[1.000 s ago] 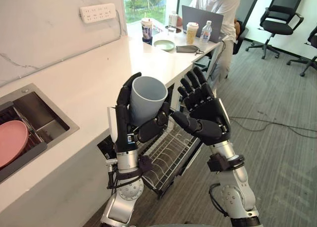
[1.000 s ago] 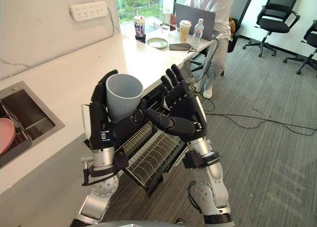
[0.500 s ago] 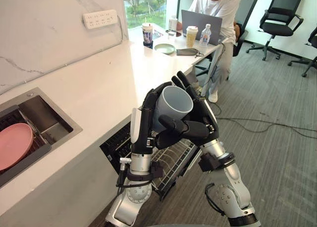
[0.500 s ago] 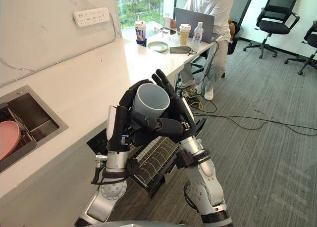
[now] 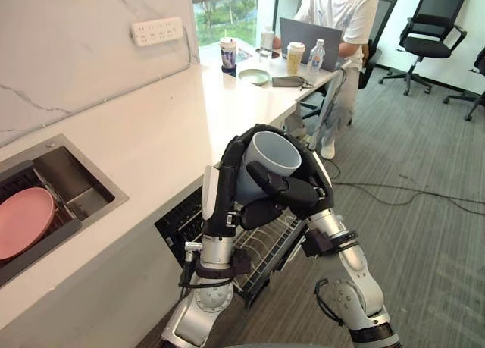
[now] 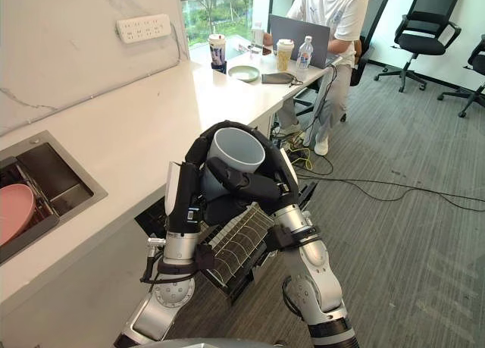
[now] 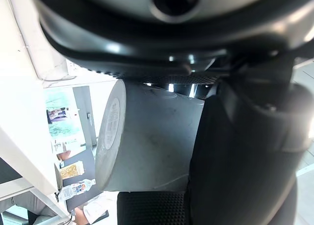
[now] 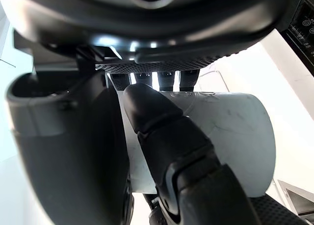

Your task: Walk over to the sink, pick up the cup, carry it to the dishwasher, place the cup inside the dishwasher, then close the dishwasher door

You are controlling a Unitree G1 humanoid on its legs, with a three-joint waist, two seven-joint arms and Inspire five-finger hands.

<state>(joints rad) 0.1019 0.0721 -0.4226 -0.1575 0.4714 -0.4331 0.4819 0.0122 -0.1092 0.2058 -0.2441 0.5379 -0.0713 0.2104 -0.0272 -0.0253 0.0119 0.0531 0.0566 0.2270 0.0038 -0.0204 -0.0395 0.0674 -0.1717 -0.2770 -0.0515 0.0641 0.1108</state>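
Observation:
A pale grey-blue cup (image 5: 274, 154) is held up in front of me, mouth tilted up and away, clasped between both hands. My left hand (image 5: 222, 190) wraps it from the counter side, fingers curled over its far rim. My right hand (image 5: 297, 193) covers it from the other side, thumb lying across the cup's front. The left wrist view has the cup's wall (image 7: 152, 141) against the left hand (image 7: 240, 151). In the right wrist view the thumb (image 8: 164, 129) presses on the cup (image 8: 230, 132). Below the hands the dishwasher's wire rack (image 5: 258, 249) is pulled out from under the counter.
The white counter (image 5: 151, 128) runs along my left, with a sink (image 5: 72, 183) holding a pink plate (image 5: 21, 223). At the counter's far end a person (image 5: 345, 14) sits at a laptop among cups and a bottle. Office chairs (image 5: 428, 33) stand on the grey carpet.
My right hand, held open beside the cup a second ago, has come in and curled round it. The cup has shifted right, over the rack, and tilted.

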